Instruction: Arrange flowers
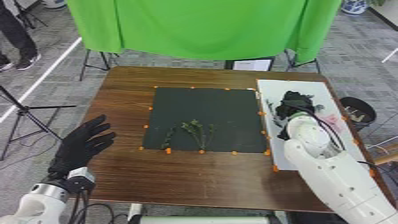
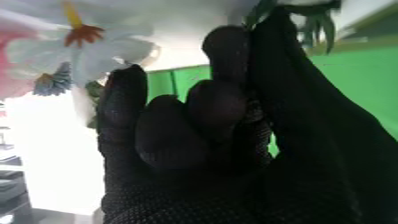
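Note:
My right hand (image 1: 295,104) is over the white sheet (image 1: 304,86) at the table's right side. The right wrist view has that hand (image 2: 191,135) close to a leafy green sprig (image 2: 322,25); whether it holds the sprig is unclear. White flowers (image 2: 93,47) and a small blue-grey bloom (image 2: 53,82) are near it. Pink flowers (image 1: 334,121) lie on the sheet beside the forearm. Green stems (image 1: 197,131) and a darker sprig (image 1: 167,139) rest on the dark mat (image 1: 209,107). My left hand (image 1: 82,142) stays over the table's left edge with its fingers straight.
Orange markers (image 1: 169,150) run around the mat and sheet on the brown table (image 1: 200,182). A black bin (image 1: 357,110) stands on the floor off the right edge. Beyond the far edge hangs a green cloth (image 1: 204,30), with a framed sheet (image 1: 251,65) below it.

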Controlling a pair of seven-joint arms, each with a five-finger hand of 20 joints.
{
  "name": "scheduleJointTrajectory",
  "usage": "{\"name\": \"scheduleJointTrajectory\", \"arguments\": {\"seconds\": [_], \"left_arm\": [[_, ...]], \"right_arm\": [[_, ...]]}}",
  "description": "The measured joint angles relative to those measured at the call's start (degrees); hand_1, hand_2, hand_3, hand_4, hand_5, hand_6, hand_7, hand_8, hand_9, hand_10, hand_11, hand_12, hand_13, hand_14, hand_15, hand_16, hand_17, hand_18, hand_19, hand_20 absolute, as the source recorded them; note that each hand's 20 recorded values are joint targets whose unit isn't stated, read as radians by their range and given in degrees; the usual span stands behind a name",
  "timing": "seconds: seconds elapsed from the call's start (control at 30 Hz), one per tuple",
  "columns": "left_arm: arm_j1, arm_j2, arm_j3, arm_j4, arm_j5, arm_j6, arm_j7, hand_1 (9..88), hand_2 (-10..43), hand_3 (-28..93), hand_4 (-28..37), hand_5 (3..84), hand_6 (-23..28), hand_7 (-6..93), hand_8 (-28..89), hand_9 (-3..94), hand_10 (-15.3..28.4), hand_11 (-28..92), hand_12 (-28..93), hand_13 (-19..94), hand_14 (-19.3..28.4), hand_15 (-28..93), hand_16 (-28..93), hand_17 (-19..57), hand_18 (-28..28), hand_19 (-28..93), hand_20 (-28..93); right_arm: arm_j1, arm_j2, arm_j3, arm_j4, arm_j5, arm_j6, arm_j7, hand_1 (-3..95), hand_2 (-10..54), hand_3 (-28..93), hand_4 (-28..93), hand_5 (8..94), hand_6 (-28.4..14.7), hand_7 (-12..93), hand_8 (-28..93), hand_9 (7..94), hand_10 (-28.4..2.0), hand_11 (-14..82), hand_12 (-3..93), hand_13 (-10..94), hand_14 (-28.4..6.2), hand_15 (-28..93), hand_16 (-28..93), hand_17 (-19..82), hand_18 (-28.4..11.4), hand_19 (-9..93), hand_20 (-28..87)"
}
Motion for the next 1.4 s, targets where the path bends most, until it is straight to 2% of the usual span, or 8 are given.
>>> {"name": "scheduleJointTrajectory", "arguments": {"seconds": [0.27,0.33,0.4,0.6,0.93,1.1,1.2,1.4], "left_arm": [[0.0,-0.03,-0.03,0.00,0.00,0.00,0.00,25.4,-3.6,72,-28.3,30.5,5.7,22.1,-12,25.4,13.4,29,15,23,17.8,42,-5,-7.4,22.5,47,6],[0.0,-0.03,-0.03,0.00,0.00,0.00,0.00,25.5,-3.5,72,-28.3,30.5,5.7,22.2,-12,25.4,13.4,29,15,23,17.8,42,-5,-7.4,22.4,47,6],[0.0,-0.03,-0.03,0.00,0.00,0.00,0.02,25.5,-3.6,72,-28.2,30.5,5.7,22.2,-12,25.4,13.4,29,15,23,17.9,42,-5,-7.4,22.4,47,6],[0.0,-0.03,-0.01,0.00,0.00,0.00,0.03,25.5,-3.5,72,-28.3,30.5,5.7,22.2,-12,25.4,13.4,29,15,23,17.9,42,-5,-7.4,22.4,47,6],[0.0,0.04,0.01,0.04,0.01,-0.06,-0.04,25.5,-3.5,72,-28.3,30.5,5.7,22.2,-12,25.4,13.4,29,15,23,17.9,42,-5,-7.5,22.5,47,6],[-0.2,0.08,0.12,0.15,0.02,-0.11,-0.14,25.5,-3.4,72,-28.3,30.5,5.7,22.2,-12,25.4,13.5,28,15,23,17.9,42,-5,-7.5,22.4,47,6],[-0.4,0.09,0.20,0.19,0.03,-0.14,-0.18,25.5,-3.4,72,-28.2,30.5,5.8,22.2,-12,25.4,13.5,29,15,23,17.9,42,-5,-7.5,22.4,47,6],[-0.5,0.09,0.25,0.20,0.04,-0.14,-0.24,25.5,-3.5,72,-28.3,30.5,5.8,22.1,-12,25.4,13.4,29,15,23,17.9,42,-5,-7.5,22.5,47,6]], "right_arm": [[-1.5,1.2,-0.1,-1.8,-0.9,7.2,-1.7,35.8,-8.3,84,-23,66.3,1.2,60,23,77.5,-9.7,68.7,46.2,75,-8.0,90,33,34,-17.8,82,38],[-1.5,1.3,-0.1,-2.5,-1.8,7.0,-0.7,23.9,-9.3,82,-27,68.8,-0.6,53,-4,75.7,-10.8,65.5,47.5,73,-9.0,88,34,32,-18.4,81,37],[-1.4,1.3,-0.2,-3.3,-3.5,4.9,1.7,17.2,-9.5,79,-28,69.7,-1.5,47,-12,73.5,-11.6,64.4,48.0,72,-9.5,87,34,32,-18.8,80,37],[-0.7,0.7,0.1,-4.6,-4.4,-7.5,7.5,15.7,-9.5,66,-28,67.4,-3.0,42,-11,70.4,-12.8,63.7,48.3,69,-10.2,87,34,30,-19.6,79,37],[-0.8,0.2,0.1,-3.7,-2.7,-7.4,5.8,23.1,-9.5,60,-28,67.1,-2.9,42,-11,70.0,-12.5,63.7,47.8,69,-10.3,87,34,29,-19.3,78,37],[-0.4,-0.2,-0.6,-3.1,-3.0,-7.8,5.1,29.0,-9.5,71,-28,67.8,-1.2,45,-12,70.9,-11.5,64.2,46.7,70,-9.2,87,32,30,-18.9,78,37],[0.3,-0.3,-1.3,-2.2,-3.8,-7.6,4.6,44.4,-9.5,67,-28,72.3,1.4,44,12,77.9,-9.2,61.9,45.6,75,-7.0,85,33,34,-17.4,80,36],[0.8,-0.5,-1.1,-0.7,-2.9,-6.2,0.4,49.6,-9.5,72,-28,75.0,2.0,45,15,81.1,-8.0,61.1,45.3,77,-6.3,85,34,35,-16.3,80,36]]}}
